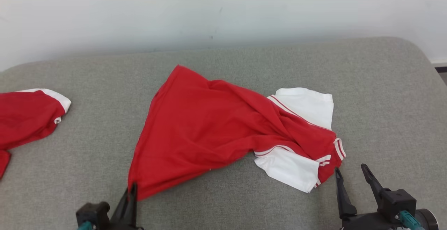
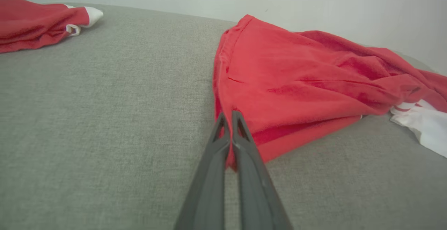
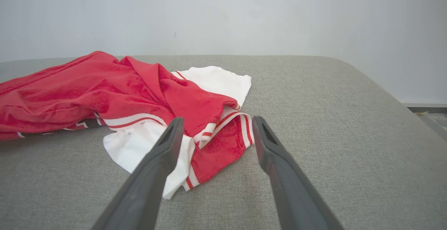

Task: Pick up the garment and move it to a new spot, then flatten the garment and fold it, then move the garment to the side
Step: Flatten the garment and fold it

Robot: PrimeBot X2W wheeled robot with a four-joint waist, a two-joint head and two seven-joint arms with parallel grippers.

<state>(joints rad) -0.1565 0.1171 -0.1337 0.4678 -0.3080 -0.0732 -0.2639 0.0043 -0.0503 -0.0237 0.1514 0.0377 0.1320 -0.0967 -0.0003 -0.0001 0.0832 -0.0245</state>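
**Pinning 1 corner, lining up for the other**

Head view: finding the garment (image 1: 195,132) lying crumpled in the middle of the grey cushion (image 1: 87,160), with the red body fanning left and 2 white sleeves bunching at the right. Clamping its near-left hem corner with the left gripper (image 1: 132,189), fingers pressed together on the cloth; judging this as an anchor for pulling the shirt flat. Hovering the right gripper (image 1: 350,169) just beside the near white sleeve (image 1: 286,169), fingers spread wide and gripping nothing, by the look of it preparing a 2nd hold. Noting a 2nd red garment (image 1: 24,118) lying well apart at the far left, cut off by the frame edge.

Left wrist view: showing the left gripper (image 2: 228,116) closing on a tent of red hem, with the pinched edge hiding between the fingers. Possibly catching 2 layers there, though the folds are blurring the count.

Right wrist view: framing the red striped collar area between the fingers of the right gripper (image 3: 218,121), apart from the cloth. Losing the garment (image 3: 87,90) off the left edge, with the far sleeve partly burying under red folds.
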